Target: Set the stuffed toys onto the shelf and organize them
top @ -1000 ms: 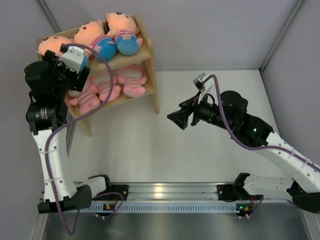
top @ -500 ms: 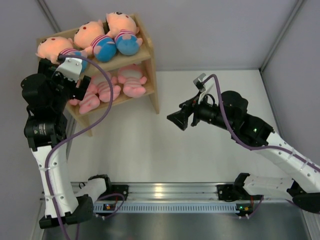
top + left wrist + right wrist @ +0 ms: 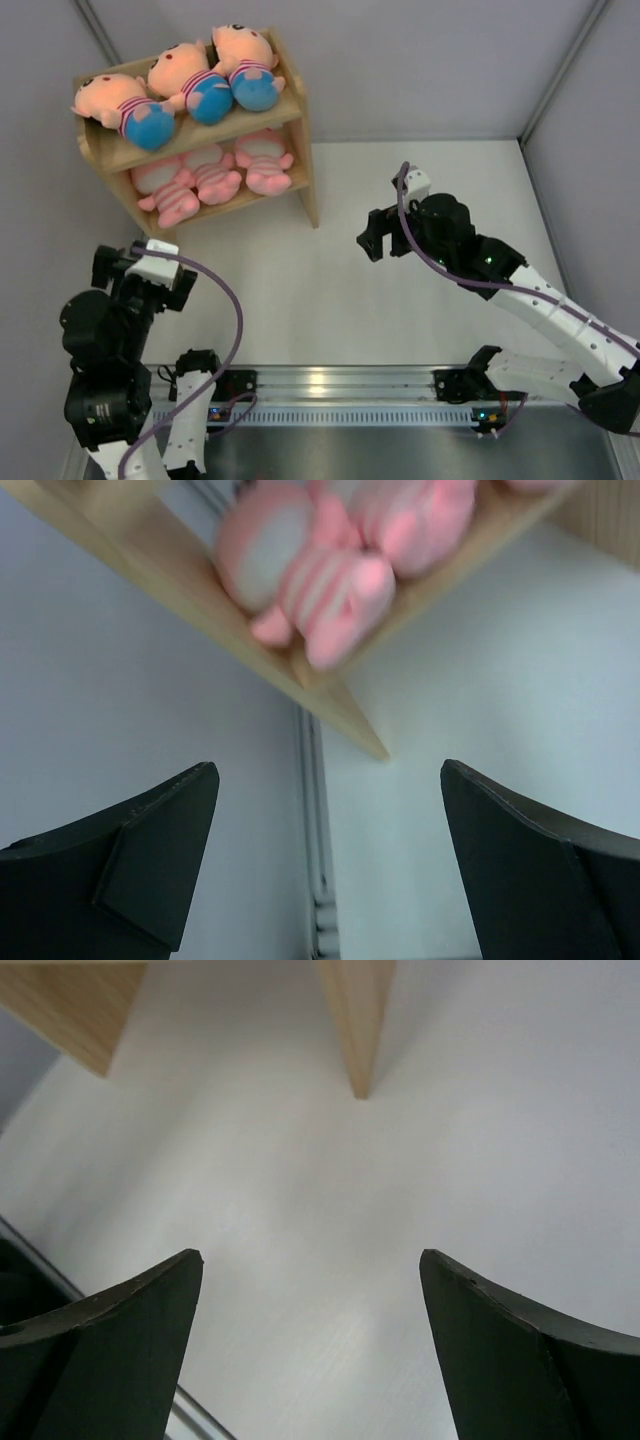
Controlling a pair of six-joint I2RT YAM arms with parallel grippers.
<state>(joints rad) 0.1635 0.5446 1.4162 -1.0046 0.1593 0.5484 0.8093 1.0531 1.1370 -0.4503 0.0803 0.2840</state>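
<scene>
Peach dolls [image 3: 190, 80] fill top tier and pink pigs [image 3: 215, 175] fill lower tier of shelf [image 3: 307, 180].
- Left gripper [image 3: 330, 770]: jaws wide, empty, shelf ahead, apart.
- Right gripper [image 3: 310, 1255]: jaws wide, empty, shelf foot ahead.
- Step: placing looks done.
- Next: probably just straighten leaning toys, or park arms.

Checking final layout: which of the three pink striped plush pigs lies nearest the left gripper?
The leftmost pink striped plush pig, at the left end of the wooden shelf's lower tier; the other two lie further right.

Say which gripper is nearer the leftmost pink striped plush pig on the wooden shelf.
Left: the left gripper is in front of the pink pig; right gripper is beyond the shelf's right end.
</scene>
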